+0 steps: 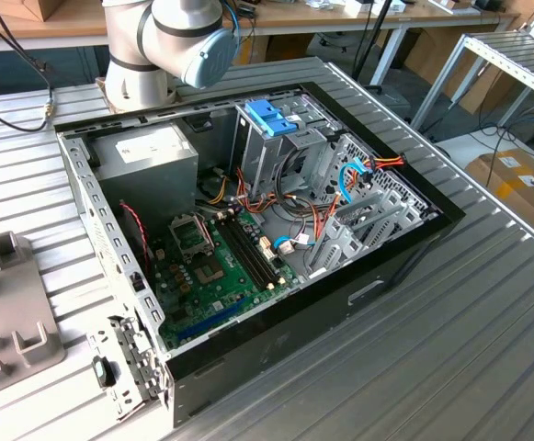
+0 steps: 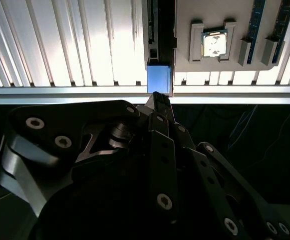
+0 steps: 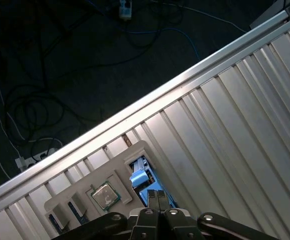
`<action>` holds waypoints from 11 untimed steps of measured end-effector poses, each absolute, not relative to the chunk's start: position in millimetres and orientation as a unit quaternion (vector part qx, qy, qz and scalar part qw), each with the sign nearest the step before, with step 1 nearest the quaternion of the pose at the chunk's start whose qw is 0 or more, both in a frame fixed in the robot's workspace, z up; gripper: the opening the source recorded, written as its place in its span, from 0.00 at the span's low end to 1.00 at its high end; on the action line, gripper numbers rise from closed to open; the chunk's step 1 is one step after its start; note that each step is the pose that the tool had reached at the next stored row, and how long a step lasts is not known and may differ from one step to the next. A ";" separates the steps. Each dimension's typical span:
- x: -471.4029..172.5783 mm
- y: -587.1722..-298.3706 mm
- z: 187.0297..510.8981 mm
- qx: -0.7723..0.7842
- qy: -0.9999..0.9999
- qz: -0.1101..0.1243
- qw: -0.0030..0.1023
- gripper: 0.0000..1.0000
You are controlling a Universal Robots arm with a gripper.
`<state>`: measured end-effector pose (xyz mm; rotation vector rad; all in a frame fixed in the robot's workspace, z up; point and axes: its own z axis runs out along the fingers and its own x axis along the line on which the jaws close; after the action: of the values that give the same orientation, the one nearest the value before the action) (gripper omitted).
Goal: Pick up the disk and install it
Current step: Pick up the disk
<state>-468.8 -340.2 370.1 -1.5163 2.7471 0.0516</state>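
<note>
Ribbed table (image 2: 60,45) edge: gripper (image 2: 158,96) tips pressed together (holding nothing) just beside disk (image 2: 158,77) in tray (image 2: 184,30). Risk: closed tips ram blue rail (image 3: 139,178), wedging disk.

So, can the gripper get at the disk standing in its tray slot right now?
Probably yes. The gripper sits close to the disk, which stands on edge in the tray slot, nothing between them. Its jaws look shut, so they would need to open first.

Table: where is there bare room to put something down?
The ribbed table is bare on the exterior view's right of the computer case. Inside the case, cables crowd it. A grey holder takes the left.
</note>
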 end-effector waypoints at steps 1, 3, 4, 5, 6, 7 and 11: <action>-468.8 -340.2 370.1 -0.483 0.875 0.016 0.002 0.11; -468.8 -340.2 370.1 -0.483 0.875 0.016 0.002 0.11; -468.8 -340.2 370.1 -0.483 0.875 0.016 0.002 0.11; -468.7 -340.2 370.0 -0.486 0.874 0.016 0.002 0.11; -468.4 -340.1 370.0 -0.491 0.871 0.016 0.002 0.11; -468.2 -340.1 370.0 -0.495 0.869 0.017 0.001 0.11; -466.9 -340.2 369.5 -0.513 0.859 0.017 0.001 0.11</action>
<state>-466.9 -340.2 369.5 -1.6091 2.6952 0.0519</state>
